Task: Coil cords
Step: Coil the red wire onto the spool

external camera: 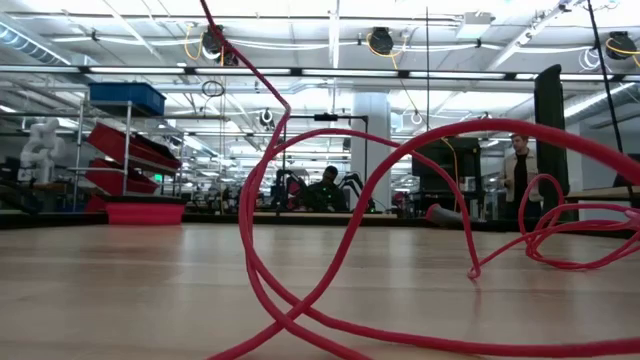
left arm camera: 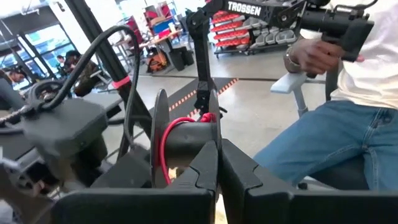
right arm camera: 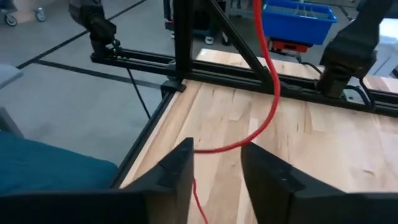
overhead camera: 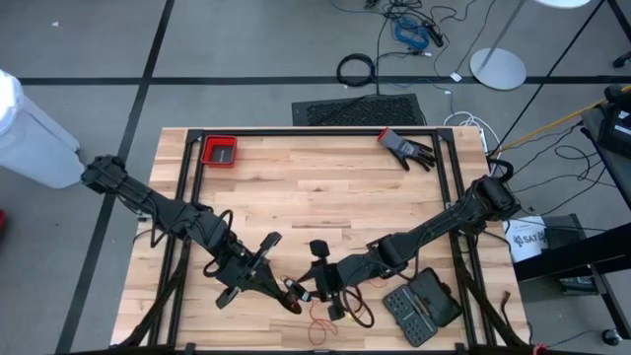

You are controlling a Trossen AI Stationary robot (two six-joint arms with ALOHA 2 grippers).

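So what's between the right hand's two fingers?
In the right wrist view, the red cord runs down and across the gap of the open right hand, over bare wooden table.

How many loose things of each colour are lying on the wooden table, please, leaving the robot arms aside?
Red: 2, a thin red cord near the front edge and a small red square tray at the back left.
Black: 2, a black work glove at the back right and a black ribbed case at the front right.
Total: 4
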